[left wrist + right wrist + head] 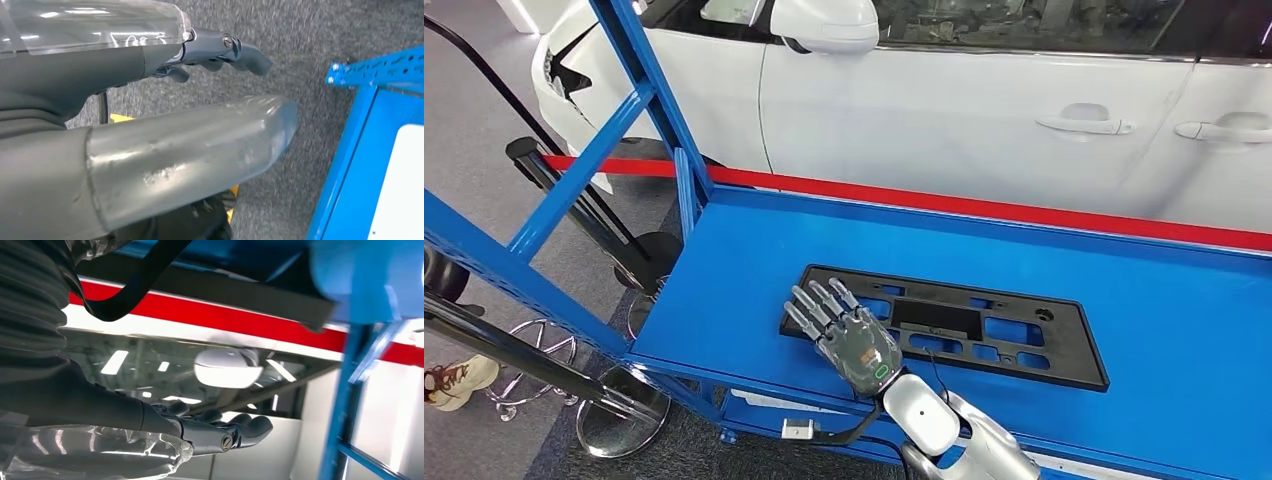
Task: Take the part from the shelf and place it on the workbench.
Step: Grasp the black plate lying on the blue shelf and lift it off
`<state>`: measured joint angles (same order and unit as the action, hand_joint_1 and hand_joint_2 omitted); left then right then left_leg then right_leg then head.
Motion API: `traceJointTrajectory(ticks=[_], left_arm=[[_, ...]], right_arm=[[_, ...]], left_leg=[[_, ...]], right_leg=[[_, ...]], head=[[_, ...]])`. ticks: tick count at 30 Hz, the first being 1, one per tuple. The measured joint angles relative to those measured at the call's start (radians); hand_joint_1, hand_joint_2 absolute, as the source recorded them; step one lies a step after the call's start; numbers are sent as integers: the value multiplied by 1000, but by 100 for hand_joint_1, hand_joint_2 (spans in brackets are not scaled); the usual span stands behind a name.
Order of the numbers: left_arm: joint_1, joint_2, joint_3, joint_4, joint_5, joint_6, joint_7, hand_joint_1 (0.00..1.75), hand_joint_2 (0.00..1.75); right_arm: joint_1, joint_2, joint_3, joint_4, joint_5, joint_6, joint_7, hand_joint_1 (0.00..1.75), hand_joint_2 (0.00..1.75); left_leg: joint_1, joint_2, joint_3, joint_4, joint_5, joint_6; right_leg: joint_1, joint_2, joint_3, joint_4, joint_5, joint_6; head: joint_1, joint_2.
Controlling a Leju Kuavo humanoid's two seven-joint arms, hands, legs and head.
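Starting at the left of the head view: the blue shelf frame point(614, 140) slants up past the corner of the blue surface point(1184, 330), with a couple of chrome stool bases point(619, 410) on the grey carpet underneath and someone's shoe point(454, 382) poking in at the edge. The left hand point(150, 145) hangs down over the carpet next to a blue frame, going by its wrist view. Nothing in it, and its fingers are curled in a bit at the tips.

Moving right, the black part point(984, 325) lies flat on the surface, long and full of cutouts, looks like a plate holder or trim piece. The right hand point(844, 330) sits over its left end, fingers stretched out and apart, gripping nothing. I can't tell whether the fingertips touch the part or hover just above it. The right wrist view backs that up: fingers straight, not wrapped around anything.

Behind the surface there's a red strip point(1024, 210) and a white car point(984, 100).

So my read is that the job's basically done: part on the surface, hand let go. What's left is probably just pulling the right arm back.
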<state>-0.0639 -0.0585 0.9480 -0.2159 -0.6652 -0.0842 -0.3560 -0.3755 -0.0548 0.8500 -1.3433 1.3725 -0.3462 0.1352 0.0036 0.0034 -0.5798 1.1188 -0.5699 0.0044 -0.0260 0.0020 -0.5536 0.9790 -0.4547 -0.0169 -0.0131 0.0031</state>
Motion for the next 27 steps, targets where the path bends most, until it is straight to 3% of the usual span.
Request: traceJointTrajectory(ticks=[2,3,4,6,8,11,13,14,16,17,18,19,20,21,23,25,27], left_arm=[[-1,0,0,0,-5,-1,4,0,0],[-1,0,0,0,-8,-1,6,0,0],[-1,0,0,0,-10,-2,7,0,0],[-4,1,0,0,-16,-3,8,0,0],[-7,4,0,0,-21,-3,8,0,0],[-8,10,0,0,-25,-4,8,0,0],[-10,11,0,0,-26,-5,8,0,0],[-11,10,0,0,-26,-6,7,0,0],[-10,10,0,0,-27,-10,6,0,0],[-9,9,0,0,-27,-10,7,0,0],[-8,9,0,0,-27,-11,7,0,0],[-8,9,0,0,-27,-11,7,0,0],[-8,9,0,0,-27,-11,7,0,0],[-9,9,0,0,-27,-11,7,0,0],[-10,9,0,0,-27,-11,6,0,0],[-10,9,1,0,-27,-11,6,0,0],[-8,10,2,0,-27,-12,6,0,0]], right_arm=[[-18,9,-10,37,-2,9,20,0,175],[-24,13,-17,58,-1,10,30,0,175],[-29,17,-24,78,2,10,40,0,175],[-40,26,-43,113,13,7,60,0,175],[-47,33,-67,146,27,1,83,0,175],[-46,36,-114,186,53,-19,124,0,175],[-40,36,-160,203,62,-37,150,0,175],[-37,36,-183,211,63,-43,160,0,175],[-27,32,-221,227,63,-51,168,0,175],[-22,31,-233,233,63,-53,169,0,175],[-18,30,-244,237,63,-55,169,0,175],[-16,29,-251,240,63,-56,169,0,175],[-16,29,-258,242,63,-55,169,0,175],[-16,29,-263,244,63,-55,169,9,175],[-15,30,-272,246,64,-53,176,92,175],[-9,31,-288,247,64,-54,194,170,175],[7,30,-317,245,64,-63,213,175,175]], left_leg=[[3,0,-59,123,-45,-4],[3,0,-68,136,-39,-2],[2,0,-57,108,-11,4],[-6,-3,6,-38,73,28],[-14,-5,55,-145,118,51],[-20,-6,69,-182,128,64],[-15,-3,85,-218,142,67],[-12,-2,90,-232,148,66],[-14,-1,86,-228,147,66],[-16,-1,84,-223,145,66],[-17,0,83,-218,142,66],[-18,0,84,-214,138,65],[-18,0,86,-210,135,63],[-18,-1,88,-206,131,60],[-21,-2,88,-198,123,52],[-24,-4,86,-193,119,44],[-23,-5,84,-186,114,38]], right_leg=[[2,-1,-2,1,0,-1],[4,-1,-2,1,0,-1],[6,-1,-1,1,0,-1],[9,2,3,-1,0,-1],[9,3,4,-5,3,2],[6,3,3,-14,9,14],[10,2,-3,4,-10,23],[12,2,-21,44,-35,25],[11,2,-86,177,-100,28],[12,2,-116,235,-118,30],[12,1,-131,263,-117,32],[13,1,-125,250,-96,33],[13,1,-100,198,-61,32],[13,0,-63,125,-25,31],[13,-2,-7,11,14,23],[15,-2,4,-15,16,15],[11,-3,4,-18,18,6]], head=[[0,0],[0,0],[0,0],[0,0],[0,0],[0,0],[1,0],[1,0],[2,0],[2,0],[2,0],[2,0],[2,0],[2,0],[2,0],[1,0],[1,0]])
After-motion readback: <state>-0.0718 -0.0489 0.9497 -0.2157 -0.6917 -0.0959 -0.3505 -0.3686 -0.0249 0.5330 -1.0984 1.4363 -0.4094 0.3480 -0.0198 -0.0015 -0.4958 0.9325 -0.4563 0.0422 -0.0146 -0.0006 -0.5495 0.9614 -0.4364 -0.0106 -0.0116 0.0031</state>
